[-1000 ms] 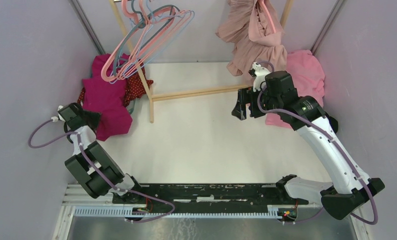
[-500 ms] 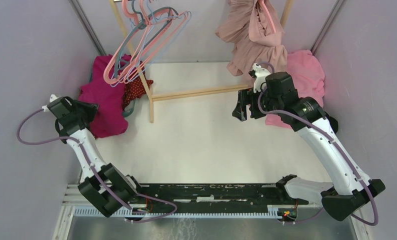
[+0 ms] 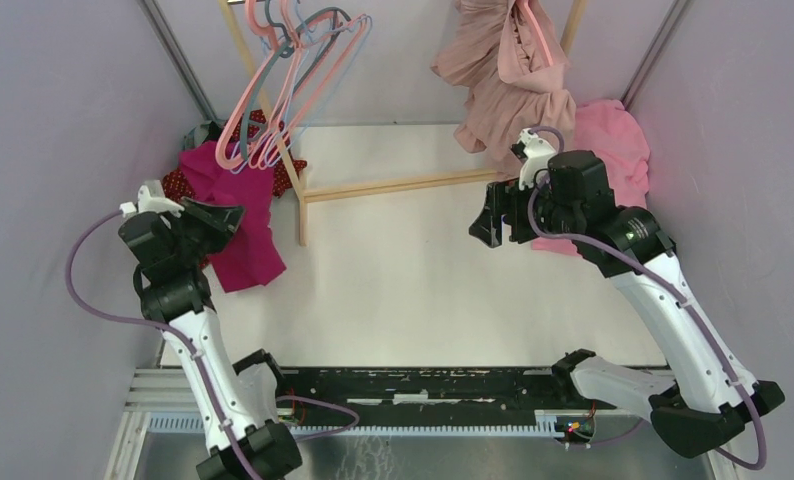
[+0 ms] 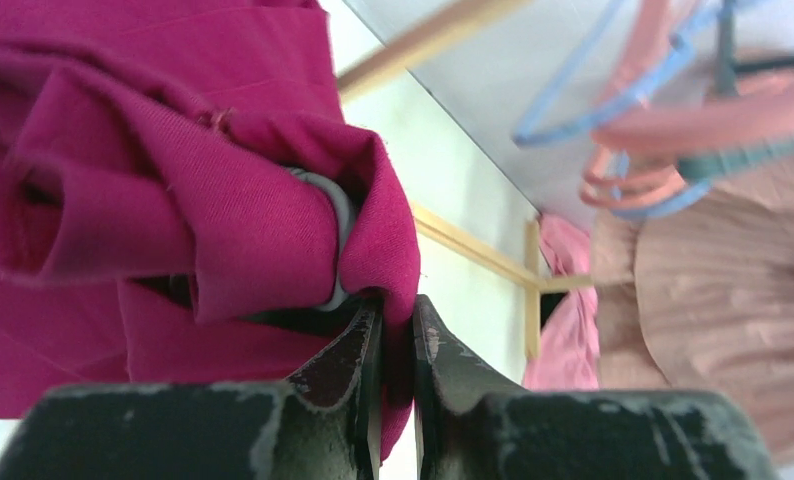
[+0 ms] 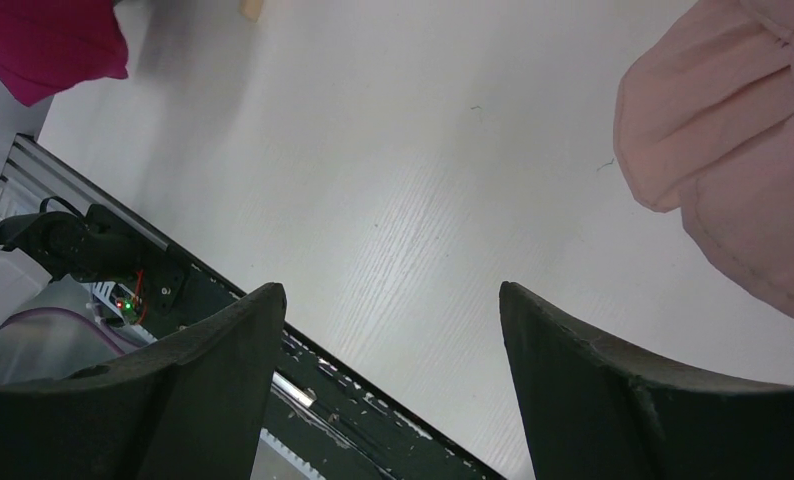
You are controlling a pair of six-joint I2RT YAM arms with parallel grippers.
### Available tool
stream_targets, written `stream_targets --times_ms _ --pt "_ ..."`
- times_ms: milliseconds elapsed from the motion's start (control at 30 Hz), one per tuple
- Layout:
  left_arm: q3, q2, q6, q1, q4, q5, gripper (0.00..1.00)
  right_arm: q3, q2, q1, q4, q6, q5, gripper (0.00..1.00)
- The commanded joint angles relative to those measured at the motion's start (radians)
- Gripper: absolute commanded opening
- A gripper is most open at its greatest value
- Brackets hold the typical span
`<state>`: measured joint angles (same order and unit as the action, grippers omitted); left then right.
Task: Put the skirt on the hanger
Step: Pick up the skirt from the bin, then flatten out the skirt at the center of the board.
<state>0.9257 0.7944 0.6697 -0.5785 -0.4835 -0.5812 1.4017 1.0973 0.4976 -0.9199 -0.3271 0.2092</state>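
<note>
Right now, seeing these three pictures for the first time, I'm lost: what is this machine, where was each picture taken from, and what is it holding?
It is a robot with two jointed arms, the left arm and the right arm, bolted at the near edge of a white table. The wide picture comes from a fixed camera overhead. The other two come from a small camera on each wrist. The left claw is pinched shut on a magenta skirt. The right claw is open and empty above the table. Behind are a wooden rack, empty hangers and a hanging dusty-pink garment. A pink cloth heap lies on the right.
</note>
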Motion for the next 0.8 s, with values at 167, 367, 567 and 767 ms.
stream_targets --times_ms 167,367,567,767 --pt "-0.026 -0.191 0.043 0.175 -0.095 -0.098 0.19 0.085 -0.063 0.006 -0.046 -0.018 -0.038 0.91" --pt "-0.086 -0.207 0.039 0.279 -0.058 -0.200 0.21 0.129 -0.091 0.006 -0.102 -0.015 -0.086 0.99" --pt "-0.106 -0.157 0.009 0.418 -0.032 -0.246 0.25 0.104 -0.121 0.007 -0.102 -0.042 -0.093 0.99" --pt "-0.119 -0.036 0.013 0.730 0.038 -0.061 0.25 0.061 -0.144 0.006 -0.097 -0.044 -0.028 0.98"
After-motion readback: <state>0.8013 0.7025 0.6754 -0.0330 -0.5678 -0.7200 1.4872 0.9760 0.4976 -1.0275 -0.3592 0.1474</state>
